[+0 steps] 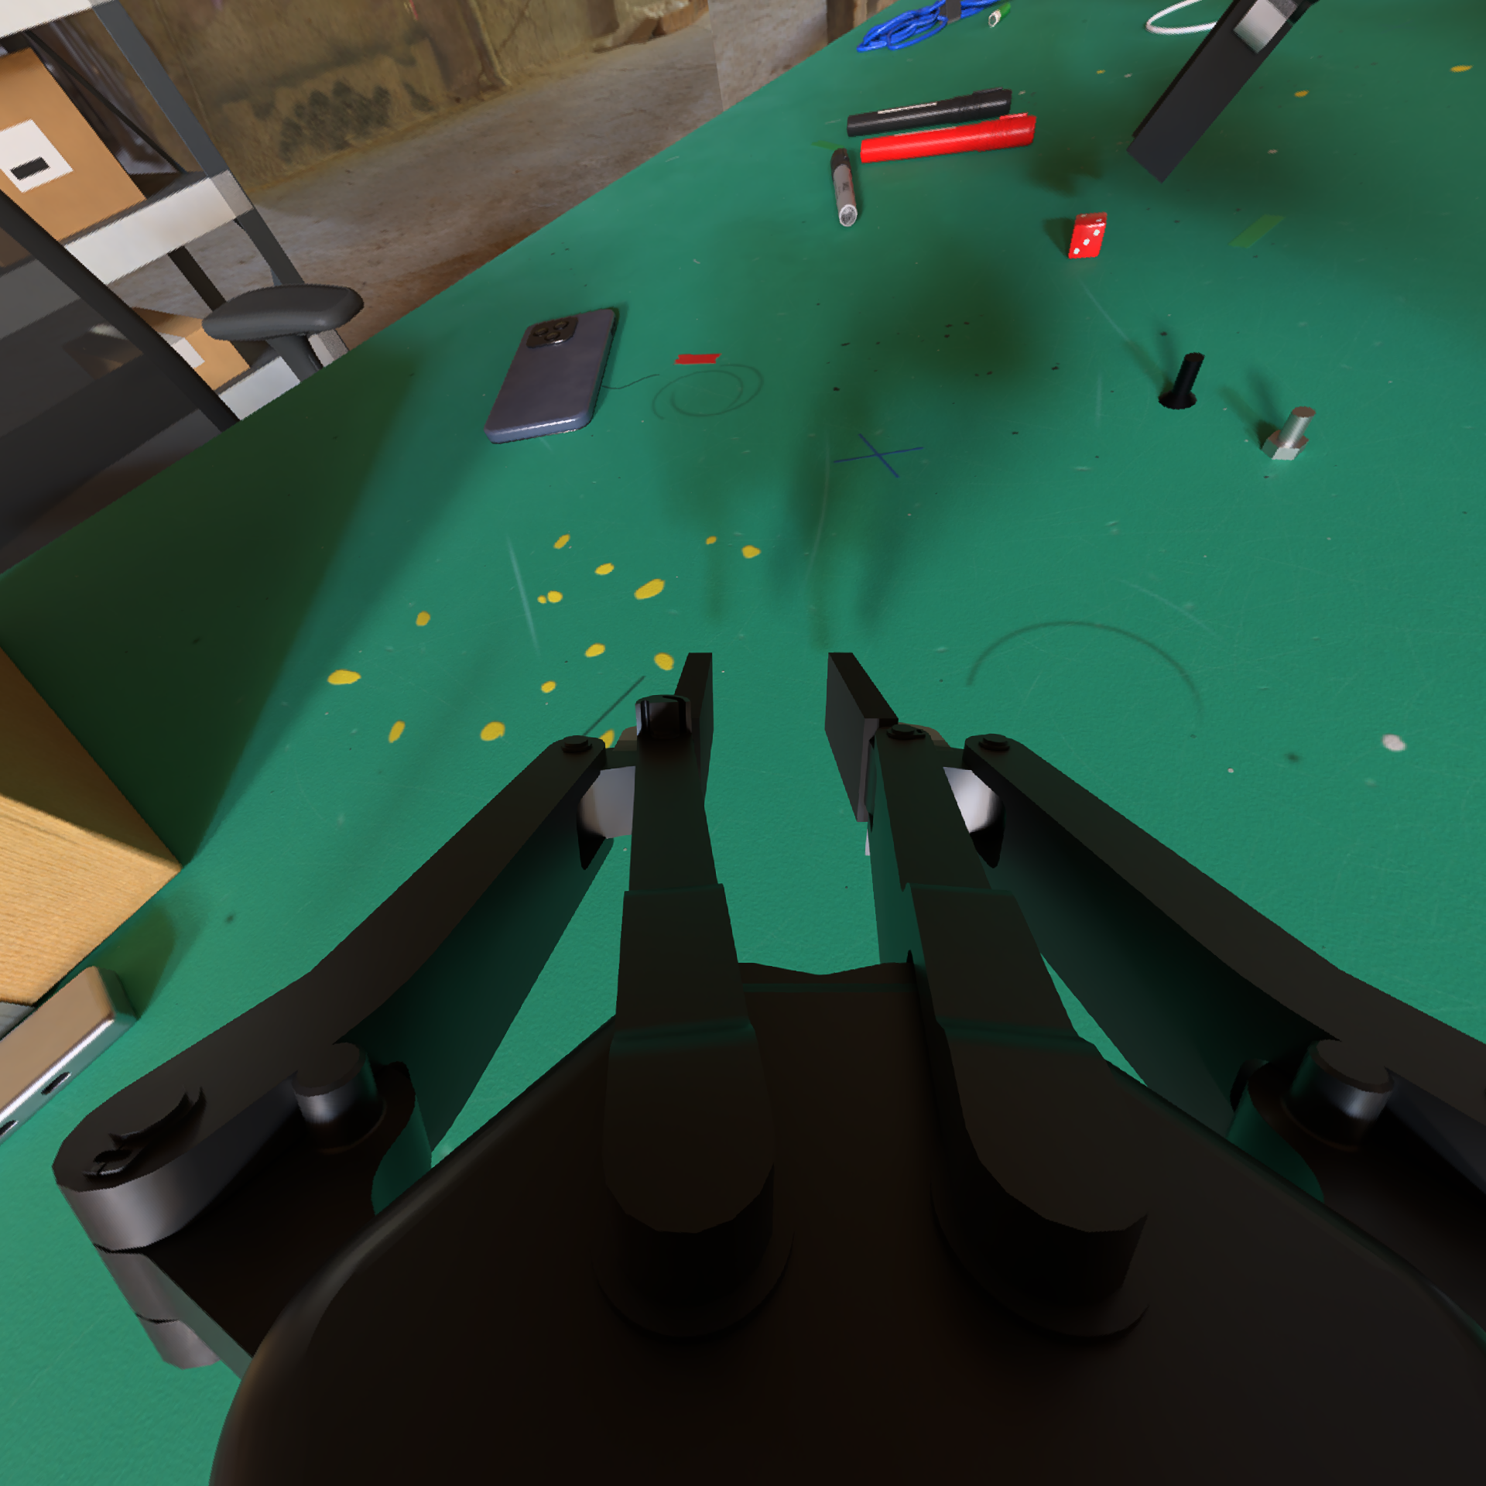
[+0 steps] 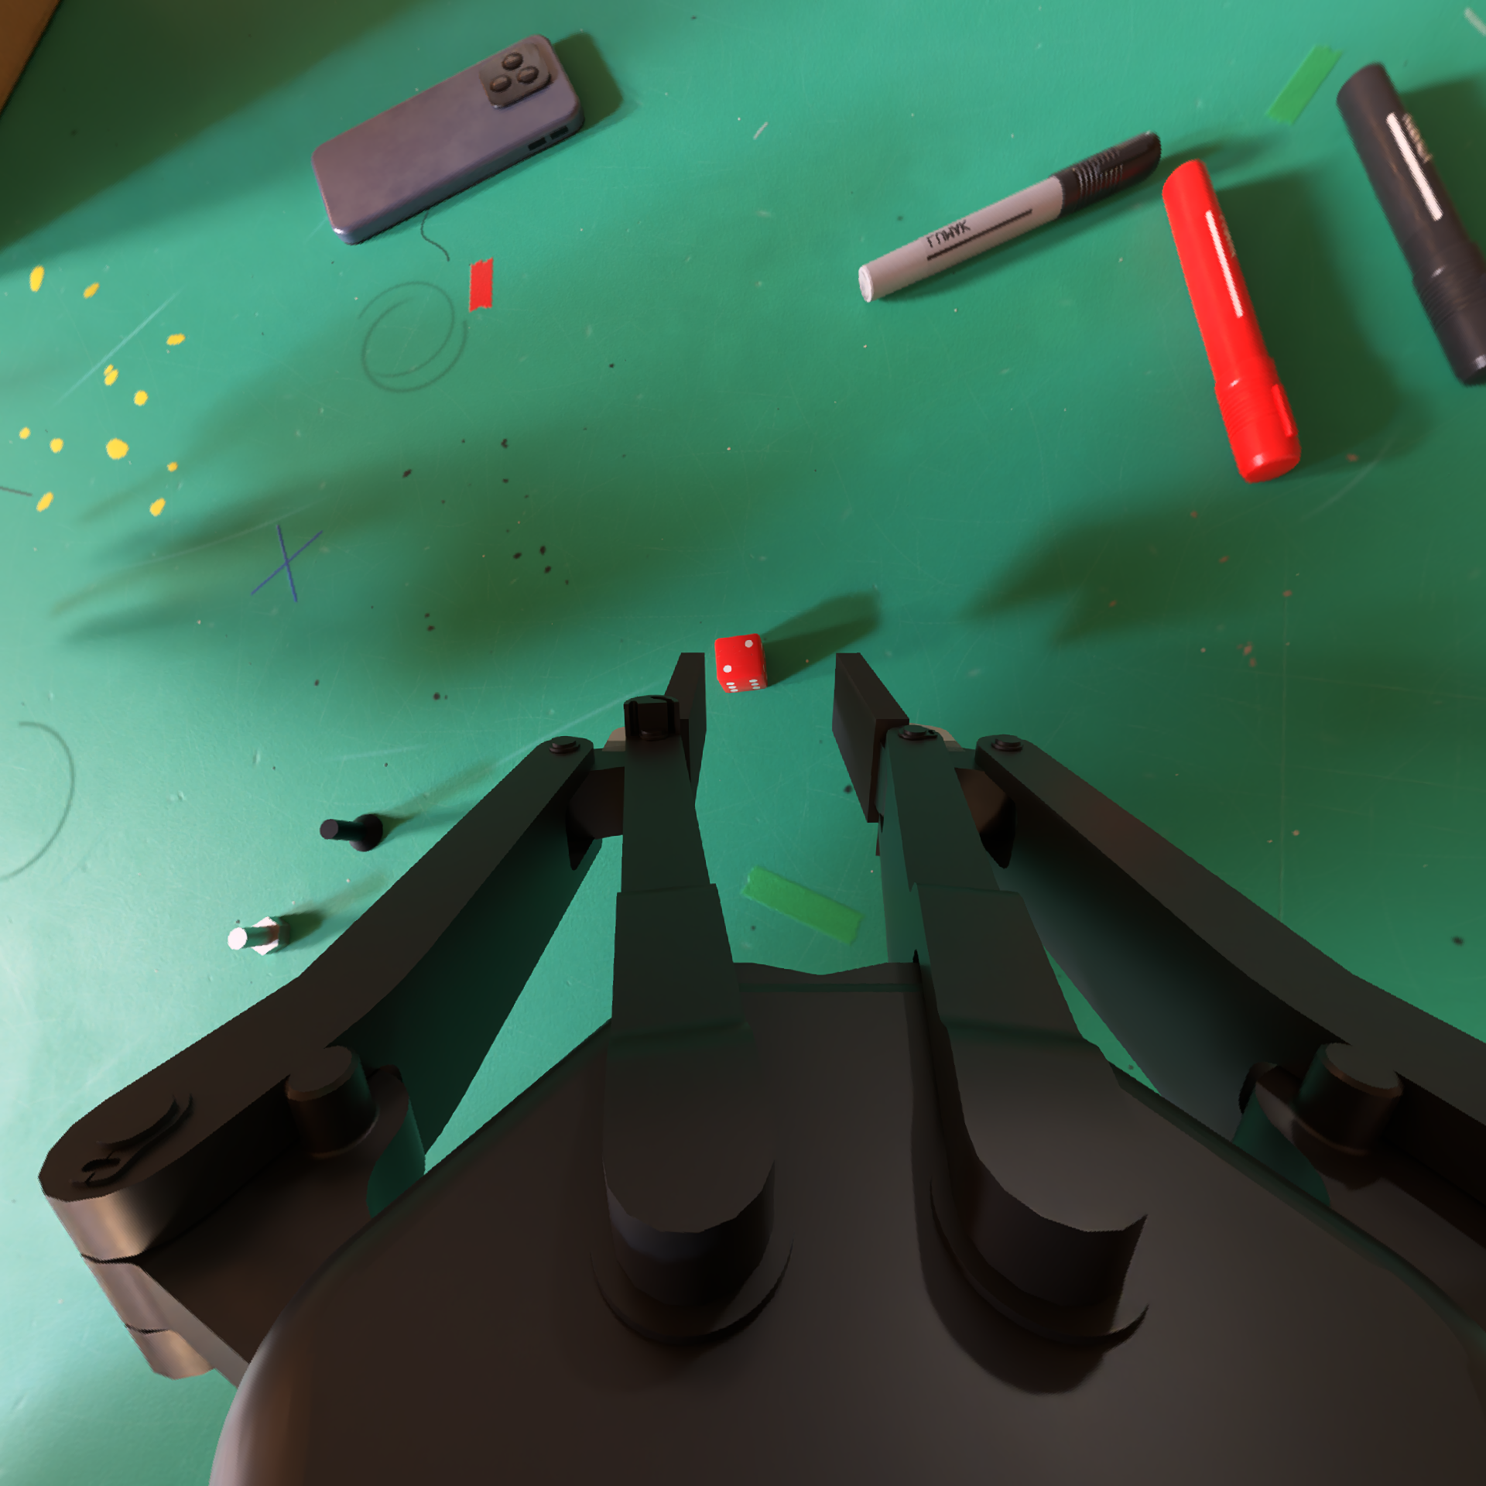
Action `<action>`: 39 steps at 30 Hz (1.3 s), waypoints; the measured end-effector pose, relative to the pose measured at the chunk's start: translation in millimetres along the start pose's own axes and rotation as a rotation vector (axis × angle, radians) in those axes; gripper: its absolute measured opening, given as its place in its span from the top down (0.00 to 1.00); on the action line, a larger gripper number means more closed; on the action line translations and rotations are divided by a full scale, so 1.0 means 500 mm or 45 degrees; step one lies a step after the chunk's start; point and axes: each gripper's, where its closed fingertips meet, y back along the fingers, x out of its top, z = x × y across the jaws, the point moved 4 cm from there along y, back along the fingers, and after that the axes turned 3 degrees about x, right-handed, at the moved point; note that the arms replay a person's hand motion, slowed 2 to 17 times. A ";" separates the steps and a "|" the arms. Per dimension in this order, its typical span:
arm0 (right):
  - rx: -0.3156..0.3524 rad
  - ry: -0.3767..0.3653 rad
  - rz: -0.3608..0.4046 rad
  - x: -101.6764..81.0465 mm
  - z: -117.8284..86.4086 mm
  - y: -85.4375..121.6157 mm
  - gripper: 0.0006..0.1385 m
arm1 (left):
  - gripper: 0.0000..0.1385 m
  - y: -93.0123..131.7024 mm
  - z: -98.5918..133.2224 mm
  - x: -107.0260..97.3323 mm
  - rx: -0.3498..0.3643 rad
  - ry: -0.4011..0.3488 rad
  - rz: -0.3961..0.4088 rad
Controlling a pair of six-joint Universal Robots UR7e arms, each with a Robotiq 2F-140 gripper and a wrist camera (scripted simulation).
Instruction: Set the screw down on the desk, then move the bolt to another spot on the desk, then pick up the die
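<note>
Noted the red die (image 2: 740, 662) resting on the green counter (image 2: 1045, 804), just ahead of the right end effector (image 2: 768, 671) and nearer its left fingertip than its right. Found that end effector spread wide and empty, not yet closed around the die. Judged the die light, rigid and smooth-faced, apt to skid or roll if nudged on one side; best taken on two opposite flat faces, centred between the pads. Recorded the black screw (image 2: 354, 831) and the silver bolt (image 2: 259, 937) standing free on the counter, well apart from the die, so both earlier steps appeared done.

From the left wrist view: left end effector (image 1: 769, 667) likewise spread and empty, hovering over bare counter near yellow flecks (image 1: 595, 611). Showed there only: the counter's edge, shelving (image 1: 121, 201) and a blue cable (image 1: 917, 24). Shown better from the right wrist view: the die's pips and the phone (image 2: 450, 137). Dark shape at top right of the left view possibly the other arm; not confirmed.
</note>
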 end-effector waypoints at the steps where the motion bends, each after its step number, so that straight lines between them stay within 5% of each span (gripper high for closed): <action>1: 0.009 -0.018 -0.002 -0.001 0.001 -0.003 0.69 | 0.72 0.000 0.000 0.000 0.000 0.000 0.000; 15: 0.112 -0.188 -0.030 -0.011 0.015 -0.036 0.69 | 0.73 0.001 -0.001 0.000 -0.002 0.005 0.003; 39: -0.109 -0.190 0.070 0.017 0.052 -0.027 0.69 | 0.72 -0.001 0.002 -0.001 0.000 -0.009 -0.005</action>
